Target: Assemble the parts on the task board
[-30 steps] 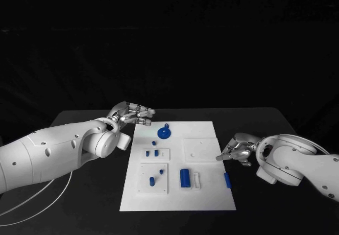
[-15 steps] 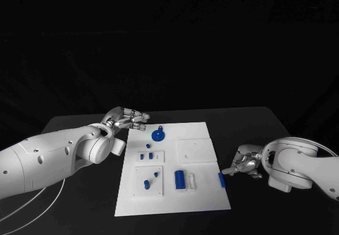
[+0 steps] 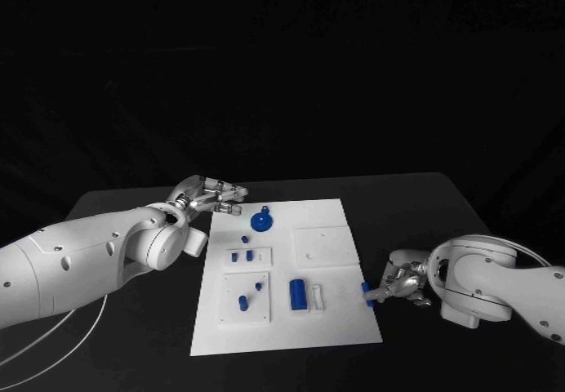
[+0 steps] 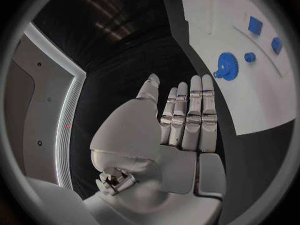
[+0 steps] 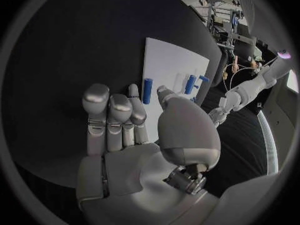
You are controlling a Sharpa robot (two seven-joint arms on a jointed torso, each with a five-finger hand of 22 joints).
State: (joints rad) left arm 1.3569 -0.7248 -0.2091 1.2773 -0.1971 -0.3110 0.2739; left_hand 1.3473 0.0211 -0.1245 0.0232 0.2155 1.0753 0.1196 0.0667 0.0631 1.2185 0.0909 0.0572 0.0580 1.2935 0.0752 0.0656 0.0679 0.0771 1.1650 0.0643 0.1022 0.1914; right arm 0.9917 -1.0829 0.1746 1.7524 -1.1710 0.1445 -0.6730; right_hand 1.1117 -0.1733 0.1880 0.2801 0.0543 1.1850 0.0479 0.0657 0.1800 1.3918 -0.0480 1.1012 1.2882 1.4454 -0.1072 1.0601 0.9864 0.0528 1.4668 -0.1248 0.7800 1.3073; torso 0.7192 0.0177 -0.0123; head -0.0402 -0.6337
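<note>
The white task board (image 3: 320,333) lies mid-table. On it are a blue gear-shaped part (image 3: 261,220) at the far end, several small blue pegs (image 3: 242,256) on its left half, a blue cylinder (image 3: 298,294) and a blue bar (image 3: 367,294) at its right edge. My right hand (image 3: 404,282) is beside that edge and holds nothing, with its fingertips reaching the bar; I cannot tell if they touch it. The right wrist view shows the bar (image 5: 147,90) just past the fingers (image 5: 112,116). My left hand (image 3: 210,196) hovers off the board's far left corner, fingers straight and empty, near the gear (image 4: 227,66).
Black table (image 3: 130,327) surrounds the board on all sides. A white cable (image 3: 71,339) runs over the table under my left arm. A square white sub-plate (image 3: 324,245) is set into the board's right half.
My right hand has moved back along the board's right edge and in toward the blue bar. The camera has shifted. My left hand has hardly moved relative to the board.
</note>
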